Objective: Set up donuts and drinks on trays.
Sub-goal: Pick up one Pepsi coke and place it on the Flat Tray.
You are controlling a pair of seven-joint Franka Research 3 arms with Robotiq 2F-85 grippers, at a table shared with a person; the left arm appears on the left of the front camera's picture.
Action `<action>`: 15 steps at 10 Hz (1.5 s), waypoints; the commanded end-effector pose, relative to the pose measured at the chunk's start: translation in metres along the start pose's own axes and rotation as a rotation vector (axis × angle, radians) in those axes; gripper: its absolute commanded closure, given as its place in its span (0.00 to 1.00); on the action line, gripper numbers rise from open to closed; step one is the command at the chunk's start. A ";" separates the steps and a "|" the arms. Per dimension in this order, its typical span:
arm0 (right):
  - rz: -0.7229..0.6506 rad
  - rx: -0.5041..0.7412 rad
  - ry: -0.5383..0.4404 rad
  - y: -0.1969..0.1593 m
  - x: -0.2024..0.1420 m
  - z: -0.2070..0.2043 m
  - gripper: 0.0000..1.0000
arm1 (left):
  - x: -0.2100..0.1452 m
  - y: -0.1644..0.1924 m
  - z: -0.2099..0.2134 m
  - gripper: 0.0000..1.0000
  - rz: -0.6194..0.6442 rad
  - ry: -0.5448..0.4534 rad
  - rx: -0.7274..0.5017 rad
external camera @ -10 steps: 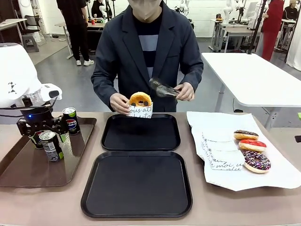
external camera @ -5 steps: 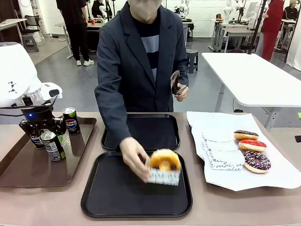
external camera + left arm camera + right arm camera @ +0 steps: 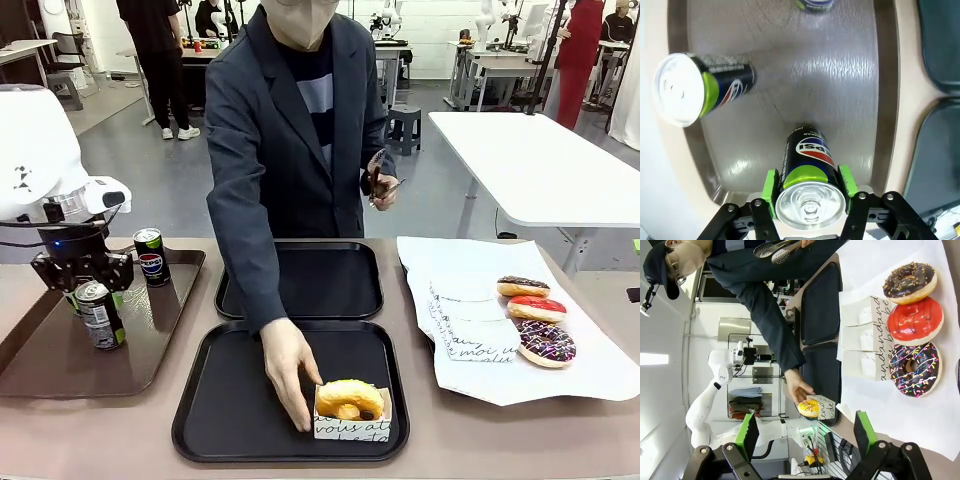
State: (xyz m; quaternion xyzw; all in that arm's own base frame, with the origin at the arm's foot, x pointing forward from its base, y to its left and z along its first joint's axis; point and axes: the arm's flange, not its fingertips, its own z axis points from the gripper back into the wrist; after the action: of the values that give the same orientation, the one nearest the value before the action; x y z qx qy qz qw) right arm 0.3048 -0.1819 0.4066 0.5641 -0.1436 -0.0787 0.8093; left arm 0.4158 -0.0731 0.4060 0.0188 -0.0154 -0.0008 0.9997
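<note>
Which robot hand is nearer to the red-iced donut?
Right. The open right hand faces the red-iced donut from close by; the left hand clasps a can on the brown tray, across the table.

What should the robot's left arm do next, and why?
Probably lift the can straight up: the left tool clamps it, it sits on the brown tray, and the other can stands close beside. The black trays hold no drinks yet.

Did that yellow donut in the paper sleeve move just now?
Yes. The sleeved donut came from beyond the far tray down onto the near tray.
</note>
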 end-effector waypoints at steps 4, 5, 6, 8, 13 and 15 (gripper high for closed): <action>0.010 0.019 -0.007 0.000 0.001 0.000 0.00 | -0.086 -0.006 0.113 0.92 -0.079 -0.063 0.030; 0.010 0.019 -0.007 0.000 0.001 0.000 0.00 | -0.100 -0.002 0.125 0.92 -0.100 -0.091 0.010; 0.010 0.019 -0.007 0.000 0.001 0.000 0.00 | -0.109 0.005 0.132 0.92 -0.100 -0.099 -0.011; 0.010 0.019 -0.007 0.000 0.001 0.000 0.00 | -0.102 -0.004 0.135 0.92 -0.076 -0.086 0.036; 0.010 0.019 -0.007 0.000 0.001 0.000 0.00 | -0.111 -0.032 0.124 0.41 -0.147 -0.109 -0.027; 0.010 0.019 -0.007 0.000 0.001 0.000 0.00 | -0.114 -0.089 0.109 0.41 -0.269 -0.095 -0.062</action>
State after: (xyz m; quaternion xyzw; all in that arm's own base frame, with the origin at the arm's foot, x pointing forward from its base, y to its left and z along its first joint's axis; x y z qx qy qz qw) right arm 0.3051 -0.1816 0.4065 0.5639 -0.1428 -0.0784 0.8096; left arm 0.2942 -0.1393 0.5182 0.0033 -0.0561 -0.1042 0.9930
